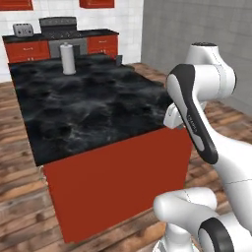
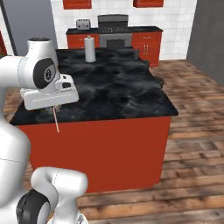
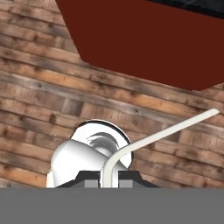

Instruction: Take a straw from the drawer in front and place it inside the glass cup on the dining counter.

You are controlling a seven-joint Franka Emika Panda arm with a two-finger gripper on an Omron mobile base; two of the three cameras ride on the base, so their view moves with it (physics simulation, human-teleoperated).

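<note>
A kitchen with a plank floor (image 3: 39, 87) and red cabinets lay around the robot, the dining counter (image 1: 83, 113) directly ahead of it.

The gripper (image 3: 108, 180) was clenched on the straw (image 3: 162, 133): in the hand view the pale tube rose from between the two dark tips, bent sharply and ran off to the upper right over the floor planks. In the right base view the same straw (image 2: 56, 119) hung as a thin line below the white hand, in front of the near edge of the black slab and the red panel (image 2: 100, 148) under it. The hand was held at the near left corner of the counter in that view, just above the slab's level.

Farther out, a tall white paper-towel roll (image 1: 68, 58) stood upright near the far end of the slab. The glass cup (image 1: 119, 59) could not be made out on the slab. Beyond it were the stove (image 1: 60, 29) and a toaster (image 1: 22, 30) on the back counter.
</note>
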